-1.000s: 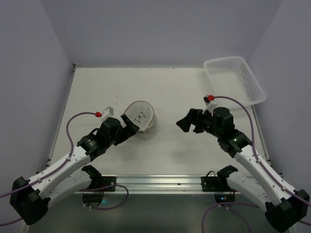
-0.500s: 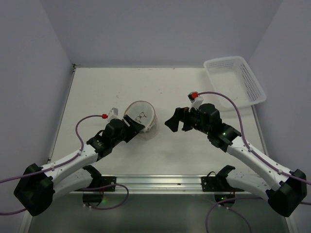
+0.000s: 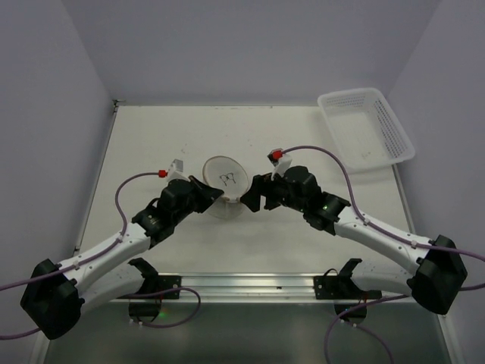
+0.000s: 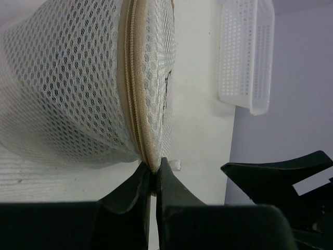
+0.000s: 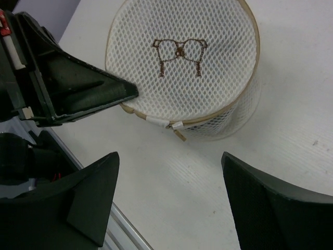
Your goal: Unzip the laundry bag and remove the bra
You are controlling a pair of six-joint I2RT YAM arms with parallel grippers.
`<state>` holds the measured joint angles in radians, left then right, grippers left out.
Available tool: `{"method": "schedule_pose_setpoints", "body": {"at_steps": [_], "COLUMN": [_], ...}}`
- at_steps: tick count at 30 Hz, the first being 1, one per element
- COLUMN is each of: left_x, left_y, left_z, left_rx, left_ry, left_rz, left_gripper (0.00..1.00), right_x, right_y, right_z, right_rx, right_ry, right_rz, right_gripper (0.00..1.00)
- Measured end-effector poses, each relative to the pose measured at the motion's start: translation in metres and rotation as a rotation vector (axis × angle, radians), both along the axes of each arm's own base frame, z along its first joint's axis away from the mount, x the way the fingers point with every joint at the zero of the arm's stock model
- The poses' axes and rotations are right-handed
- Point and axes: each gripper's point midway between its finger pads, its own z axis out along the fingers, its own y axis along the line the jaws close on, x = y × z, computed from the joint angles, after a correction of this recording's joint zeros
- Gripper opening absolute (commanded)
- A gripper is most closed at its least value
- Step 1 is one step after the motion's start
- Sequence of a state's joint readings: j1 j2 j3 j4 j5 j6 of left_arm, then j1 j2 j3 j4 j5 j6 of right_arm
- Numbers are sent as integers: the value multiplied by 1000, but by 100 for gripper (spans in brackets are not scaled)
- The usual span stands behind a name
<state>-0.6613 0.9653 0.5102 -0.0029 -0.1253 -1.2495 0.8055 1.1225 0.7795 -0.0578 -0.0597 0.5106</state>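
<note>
From above, the round mesh laundry bag (image 3: 227, 180) sits on the surface (image 3: 144, 136), its face tipped up more than a second ago. The left hand (image 3: 214, 195) has closed onto its near-left rim; the right hand (image 3: 254, 193) has swung in from well apart to just beside it. A white basket (image 3: 367, 125) stands far right.

Left wrist: fingers (image 4: 130, 190) clenched on the tan zipper rim (image 4: 132, 88).

Right wrist: the right hand's fingers (image 5: 88, 203) spread wide, holding nothing, near the zipper pull (image 5: 177, 126).
</note>
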Motion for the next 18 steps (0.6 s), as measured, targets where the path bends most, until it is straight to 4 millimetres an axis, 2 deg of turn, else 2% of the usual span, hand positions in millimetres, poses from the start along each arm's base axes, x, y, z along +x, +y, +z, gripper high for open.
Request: {"method": "schedule_pose_setpoints", "body": {"at_steps": [5,12,18], "left_x": [1,0,-3], "left_y": [-1,-1,0], "left_z": [5,10,12], "left_rx": [-9,-21,-22], "left_ry": [0,-4,-1], "left_rz": [2,3,-2], "left_gripper": [2,1,1], "right_x": [-2,-3,0], "right_y": [19,38,44], "right_z": [-21,-38,-52], "right_rx": [-14,-17,-32], "right_ry": [43,61,76], "right_rz": [25,60,72], "right_gripper": [65,58,52]}}
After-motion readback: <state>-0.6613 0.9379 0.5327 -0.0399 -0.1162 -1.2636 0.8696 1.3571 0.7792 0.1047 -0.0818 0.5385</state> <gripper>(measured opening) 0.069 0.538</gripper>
